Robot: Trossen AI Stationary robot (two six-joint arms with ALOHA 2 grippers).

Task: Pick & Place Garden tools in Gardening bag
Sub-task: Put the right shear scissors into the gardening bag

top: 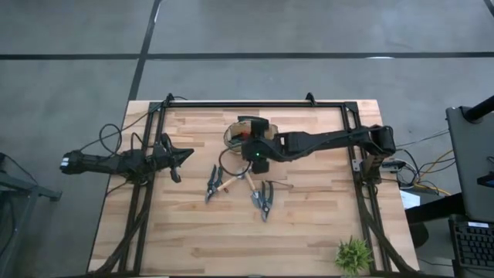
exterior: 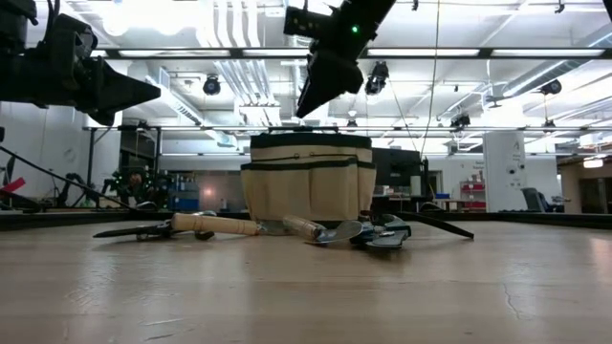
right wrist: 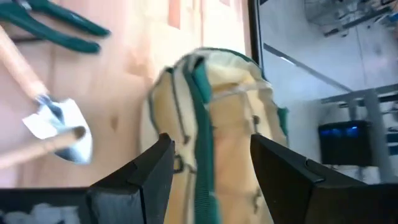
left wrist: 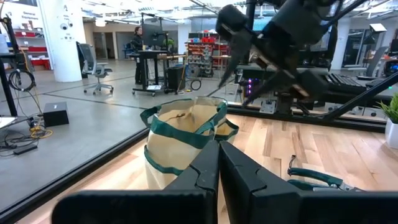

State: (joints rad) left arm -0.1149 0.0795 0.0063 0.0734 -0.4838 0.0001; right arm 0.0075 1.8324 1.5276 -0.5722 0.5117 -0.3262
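Note:
The tan gardening bag point(top: 245, 133) with green trim stands upright on the table's far middle; it also shows in the low view point(exterior: 306, 182), the left wrist view point(left wrist: 186, 134) and the right wrist view point(right wrist: 214, 118). My right gripper point(right wrist: 211, 162) hangs open and empty just above the bag point(exterior: 320, 81). Two wooden-handled trowels point(top: 234, 181) and two green-handled shears point(top: 213, 184) point(top: 263, 200) lie flat on the table near the bag. My left gripper point(top: 182, 157) is shut and empty, held above the table's left side. Red items show in the background.
A small green plant point(top: 353, 255) stands at the table's near right corner. A black frame rail point(top: 255, 104) runs along the far edge and down both sides. Bare wood lies along the near half of the table.

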